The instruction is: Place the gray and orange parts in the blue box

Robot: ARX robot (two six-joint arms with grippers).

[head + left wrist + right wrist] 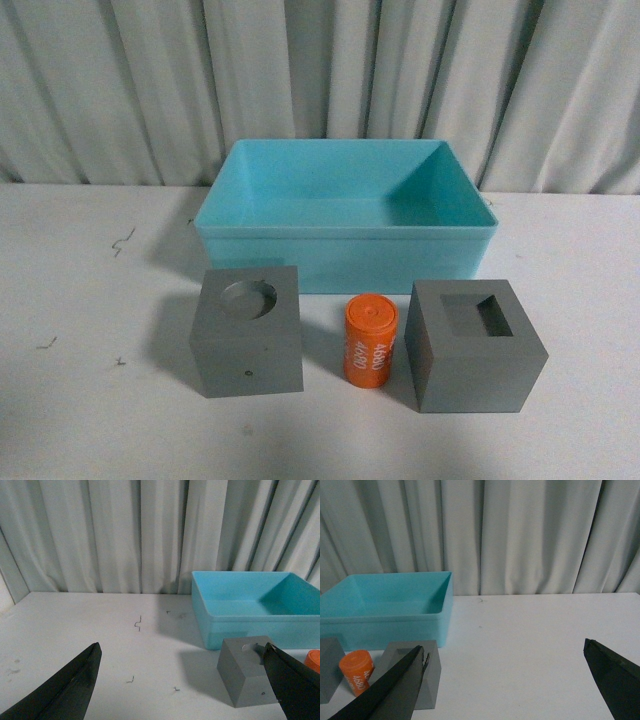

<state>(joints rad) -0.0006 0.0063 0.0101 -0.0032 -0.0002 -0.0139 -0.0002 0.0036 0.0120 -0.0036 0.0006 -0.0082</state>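
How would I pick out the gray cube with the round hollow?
Find the big blue box on the white table. Three parts stand in a row before it; take the gray cube at the left end. Its top has a round recess, while the other gray cube, beyond the orange cylinder, has a rectangular one.
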